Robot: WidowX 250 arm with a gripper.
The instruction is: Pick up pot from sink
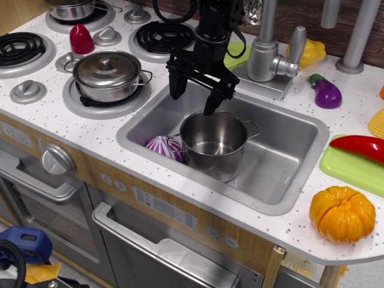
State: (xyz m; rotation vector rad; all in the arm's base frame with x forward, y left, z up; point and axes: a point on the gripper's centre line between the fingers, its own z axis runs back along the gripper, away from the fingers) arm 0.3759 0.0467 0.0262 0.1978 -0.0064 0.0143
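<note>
White speckled countertop (180, 180) of a toy kitchen fills my view, with coil burners at the far left and an oven front along the near edge. Set into it at centre is the grey sink (288, 180), and I see the pot (214, 144) standing upright in its left half, open and steel, one loop handle facing right. My gripper (192, 101) hangs just above the pot's far rim, jaws spread apart, holding nothing. On the left a lidded pot (109, 75) sits on a burner. At the near right corner lies an orange pumpkin (342, 213). Far of the sink stands the faucet (268, 51). A purple cabbage (166, 147) touches the pot's left side inside the sink.
</note>
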